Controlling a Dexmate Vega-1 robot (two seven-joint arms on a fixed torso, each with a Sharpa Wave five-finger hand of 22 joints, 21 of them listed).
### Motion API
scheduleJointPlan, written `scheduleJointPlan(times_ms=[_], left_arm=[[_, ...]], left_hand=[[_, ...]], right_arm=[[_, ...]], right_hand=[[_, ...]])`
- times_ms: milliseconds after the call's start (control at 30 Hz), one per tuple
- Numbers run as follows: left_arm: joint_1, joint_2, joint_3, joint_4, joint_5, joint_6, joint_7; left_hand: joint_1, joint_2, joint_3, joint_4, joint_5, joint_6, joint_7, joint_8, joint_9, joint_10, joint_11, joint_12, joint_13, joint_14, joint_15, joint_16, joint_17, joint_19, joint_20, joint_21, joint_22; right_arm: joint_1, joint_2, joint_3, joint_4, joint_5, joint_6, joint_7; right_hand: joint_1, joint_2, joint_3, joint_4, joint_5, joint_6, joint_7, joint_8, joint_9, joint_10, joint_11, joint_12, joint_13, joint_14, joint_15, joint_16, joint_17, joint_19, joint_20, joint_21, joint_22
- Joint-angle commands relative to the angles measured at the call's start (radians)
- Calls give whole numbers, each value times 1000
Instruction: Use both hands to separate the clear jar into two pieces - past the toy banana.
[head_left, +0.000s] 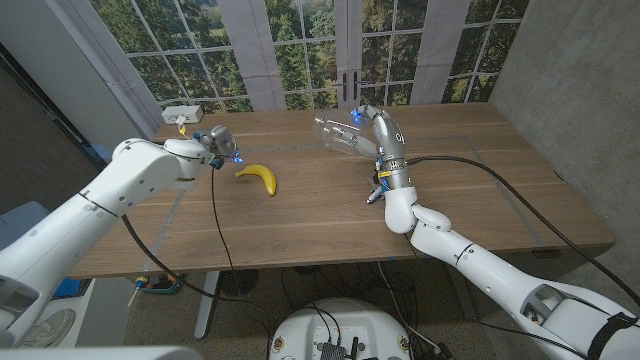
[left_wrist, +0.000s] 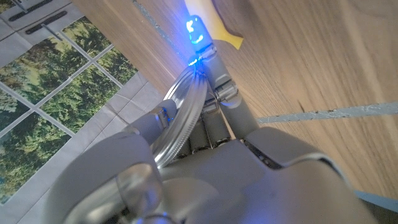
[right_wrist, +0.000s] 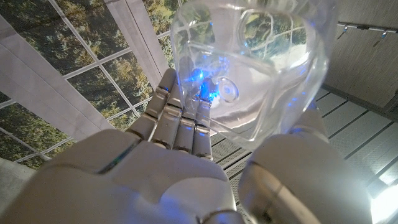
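Note:
The clear jar is in two pieces. My right hand (head_left: 373, 132) holds the clear jar body (head_left: 337, 133) tilted above the far middle of the table; in the right wrist view the jar body (right_wrist: 261, 68) sits between the fingers (right_wrist: 180, 124) and the thumb. My left hand (head_left: 203, 151) grips the round silver lid (head_left: 220, 138) above the table's left side, and the lid's metal rim (left_wrist: 181, 115) shows on edge inside that hand (left_wrist: 211, 155). The yellow toy banana (head_left: 258, 177) lies on the wooden table (head_left: 320, 215) between the two hands; its tip (left_wrist: 217, 34) shows beyond my left fingers.
A small white box (head_left: 181, 111) with a yellow bit beside it stands at the table's far left corner. A small blue and yellow object (head_left: 376, 190) is fixed to my right wrist. Windows rise behind the table's far edge.

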Motion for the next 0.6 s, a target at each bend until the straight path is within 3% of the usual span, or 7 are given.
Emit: scheduleJointPlan(times_ms=[33,600], left_arm=[[-120,65,93,-6,48,234,-118],[-239,68,217,21,160,367,-283]], left_hand=[[0,-5,0,10,7,8,31,-5,4,-10,7,-5,3,50,-47,5,2,3,-7,5,3],[-12,-10,-10,18,6,-32,30,-34,-5,-72,17,-31,2,14,-54,-13,5,-10,-15,5,5]], right_arm=[[11,-23,-45,-9,-67,-86,51],[23,-38,-88,2,-83,-174,113]], right_hand=[[247,238,103,70,3,151,-143,58,150,212,-213,3,13,14,-148,2,3,7,-61,6,2],[250,236,104,67,3,160,-144,50,133,220,-214,-5,-5,17,-148,2,4,9,-60,10,2]])
